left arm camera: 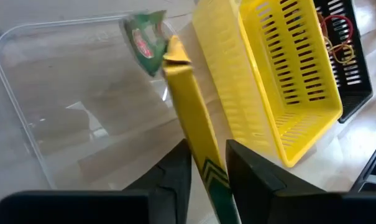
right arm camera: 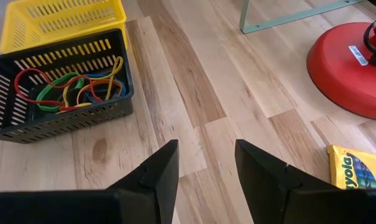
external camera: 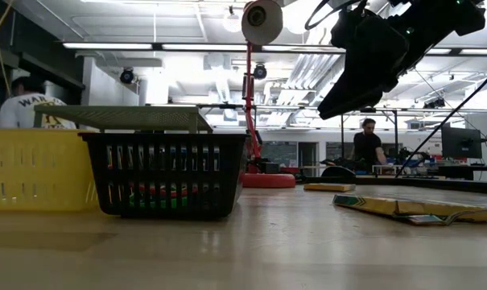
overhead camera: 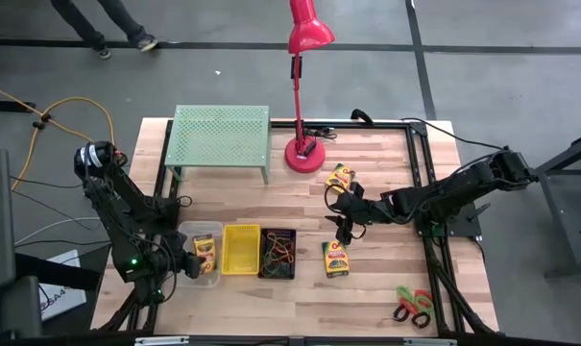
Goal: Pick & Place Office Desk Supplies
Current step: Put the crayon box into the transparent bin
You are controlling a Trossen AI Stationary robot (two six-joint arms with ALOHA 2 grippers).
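Yellow crayon box (left arm camera: 189,118) on edge in clear bin (left arm camera: 57,106), between left tool (left arm camera: 207,171) fingers.

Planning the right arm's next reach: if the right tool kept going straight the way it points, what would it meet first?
Most likely the bare wooden table just ahead of the open right tool; the black mesh bin sits off to one side, though depth is uncertain.

Wood table (overhead camera: 367,288) matt; clear bin (left arm camera: 63,112) glossy plastic.

Three crayon boxes (overhead camera: 338,259), three bins (overhead camera: 240,249), perhaps two scissors (overhead camera: 414,306)
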